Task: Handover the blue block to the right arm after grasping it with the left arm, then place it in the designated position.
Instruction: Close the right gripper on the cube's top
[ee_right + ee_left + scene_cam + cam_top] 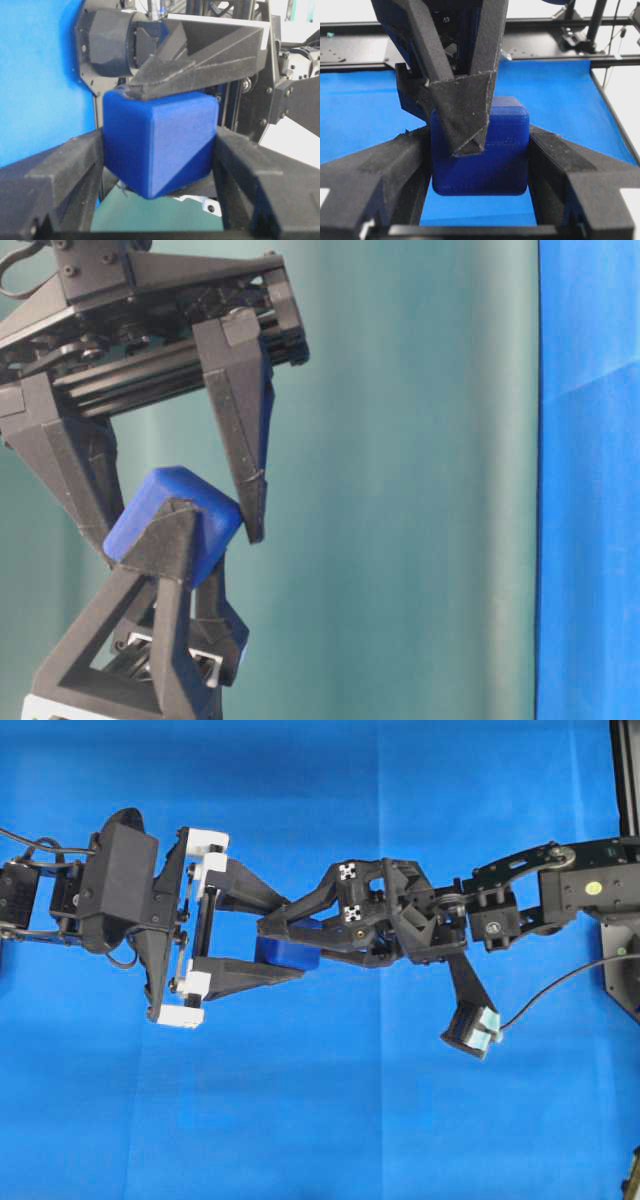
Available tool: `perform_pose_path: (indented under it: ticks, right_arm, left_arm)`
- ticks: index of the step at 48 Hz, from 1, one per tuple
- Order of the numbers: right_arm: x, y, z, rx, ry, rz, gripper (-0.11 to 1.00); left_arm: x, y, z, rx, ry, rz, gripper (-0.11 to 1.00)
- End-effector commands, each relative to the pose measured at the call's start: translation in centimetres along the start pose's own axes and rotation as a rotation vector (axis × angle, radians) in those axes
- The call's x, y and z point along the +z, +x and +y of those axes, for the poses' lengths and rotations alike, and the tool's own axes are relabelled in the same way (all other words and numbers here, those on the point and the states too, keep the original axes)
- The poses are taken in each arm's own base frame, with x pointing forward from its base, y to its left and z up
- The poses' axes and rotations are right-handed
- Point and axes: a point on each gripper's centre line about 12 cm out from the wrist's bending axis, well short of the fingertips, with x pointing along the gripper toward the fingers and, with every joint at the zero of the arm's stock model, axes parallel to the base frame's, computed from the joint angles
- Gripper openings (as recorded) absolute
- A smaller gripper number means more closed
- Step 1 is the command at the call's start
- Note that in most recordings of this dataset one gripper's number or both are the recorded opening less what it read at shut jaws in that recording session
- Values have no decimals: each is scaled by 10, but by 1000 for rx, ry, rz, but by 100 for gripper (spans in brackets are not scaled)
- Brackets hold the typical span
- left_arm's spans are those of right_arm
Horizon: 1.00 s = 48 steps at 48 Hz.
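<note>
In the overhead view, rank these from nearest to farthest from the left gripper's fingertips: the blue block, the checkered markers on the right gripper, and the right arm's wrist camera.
1. blue block: between the fingers of the left gripper.
2. checkered markers: just right, on the right gripper.
3. wrist camera: farther right and lower.

**A robot laboratory test station**

This place looks like a robotics lab. The desk [300,1120] is covered with a plain bright blue cloth [560,95], and a teal backdrop [400,440] hangs behind it. Black metal frame rails [545,50] surround the station, and small printed marker squares [349,872] sit on one black arm.
</note>
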Motion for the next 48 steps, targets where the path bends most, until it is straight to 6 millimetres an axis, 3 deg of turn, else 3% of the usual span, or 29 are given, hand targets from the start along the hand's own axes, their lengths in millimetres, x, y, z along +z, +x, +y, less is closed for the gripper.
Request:
perform_pose_path:
  ticks: [1, 27, 33, 36, 48]
  right_arm:
    - [1, -2, -13, -34, 8, -2, 47]
    - [2, -2, -13, -35, 27, 0, 47]
    - [1, -3, -13, -34, 27, 1, 47]
    - [2, -2, -13, -35, 27, 0, 47]
    - [1, -5, -12, -33, 30, 1, 47]
  left_arm:
    - [14, -1, -1, -2, -3, -43, 49]
    - [14, 0, -1, -1, -12, -44, 50]
    - [14, -1, -1, -2, -18, -44, 81]
    - [15, 0, -1, -2, -20, -46, 90]
    - [15, -1, -1, -2, -20, -44, 93]
